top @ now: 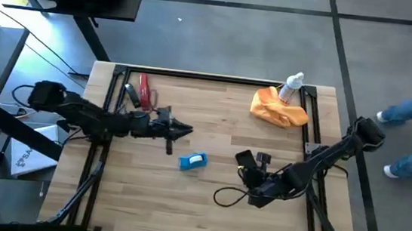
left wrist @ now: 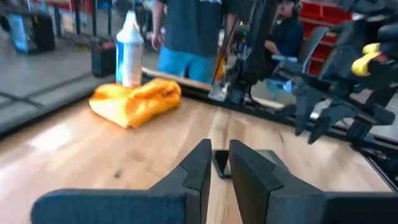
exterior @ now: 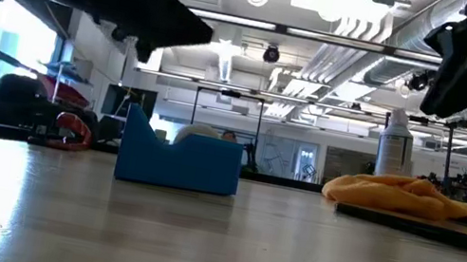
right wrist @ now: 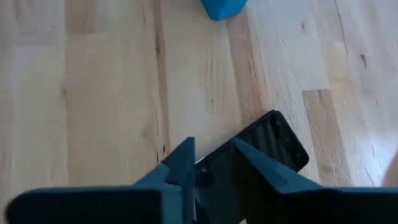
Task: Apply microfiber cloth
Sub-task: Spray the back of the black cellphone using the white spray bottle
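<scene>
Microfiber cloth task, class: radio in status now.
Left gripper mid-table, empty. Right gripper over black phone. Microfiber cloth untouched beside spray bottle. Nothing blocking.

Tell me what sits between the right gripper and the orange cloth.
In the high view, only bare wood separates the right gripper, poised over the black phone, from the microfiber cloth.

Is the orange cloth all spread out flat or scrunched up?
Scrunched up. The microfiber cloth sits in a lumpy folded heap beside the white bottle at the table's far edge, not laid flat.
</scene>
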Robot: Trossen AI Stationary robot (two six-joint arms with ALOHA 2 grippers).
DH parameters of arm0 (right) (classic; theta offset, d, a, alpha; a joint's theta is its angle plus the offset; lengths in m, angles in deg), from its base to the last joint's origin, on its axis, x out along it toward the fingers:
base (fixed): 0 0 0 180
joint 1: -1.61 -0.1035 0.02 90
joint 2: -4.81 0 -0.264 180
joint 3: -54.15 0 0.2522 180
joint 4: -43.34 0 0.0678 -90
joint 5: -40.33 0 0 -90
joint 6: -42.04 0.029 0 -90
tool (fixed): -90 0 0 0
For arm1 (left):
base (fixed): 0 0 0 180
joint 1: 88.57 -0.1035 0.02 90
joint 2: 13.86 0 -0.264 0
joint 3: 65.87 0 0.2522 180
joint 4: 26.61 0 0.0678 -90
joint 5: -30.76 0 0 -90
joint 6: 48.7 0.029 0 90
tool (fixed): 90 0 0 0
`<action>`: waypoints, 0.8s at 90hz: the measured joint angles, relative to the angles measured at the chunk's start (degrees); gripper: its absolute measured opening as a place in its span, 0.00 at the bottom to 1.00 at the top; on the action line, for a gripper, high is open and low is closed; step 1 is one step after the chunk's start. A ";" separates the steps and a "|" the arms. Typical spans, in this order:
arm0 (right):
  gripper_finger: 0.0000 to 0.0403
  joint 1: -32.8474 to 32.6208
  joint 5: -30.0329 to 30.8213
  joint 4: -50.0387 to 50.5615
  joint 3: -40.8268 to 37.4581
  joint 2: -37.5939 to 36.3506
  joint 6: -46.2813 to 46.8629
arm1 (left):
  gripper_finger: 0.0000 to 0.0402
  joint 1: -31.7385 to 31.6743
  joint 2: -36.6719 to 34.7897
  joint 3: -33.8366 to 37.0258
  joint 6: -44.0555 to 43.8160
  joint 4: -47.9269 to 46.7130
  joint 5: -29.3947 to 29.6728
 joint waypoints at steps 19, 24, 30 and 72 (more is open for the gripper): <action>0.39 -0.94 -2.99 0.22 -0.01 2.53 -0.24 | 0.10 -0.79 13.24 -10.05 -0.76 -0.24 -7.66; 0.41 -2.11 -4.27 0.20 -0.01 3.96 0.21 | 0.10 -0.77 16.20 -13.22 -0.79 -0.91 -9.27; 0.42 -3.73 -5.59 0.20 -0.01 5.34 1.76 | 0.10 -0.79 19.35 -17.66 -0.80 -4.35 -10.46; 0.42 -14.49 5.19 10.51 -0.01 12.19 9.96 | 0.10 -3.82 39.06 -49.43 0.85 -31.76 -10.47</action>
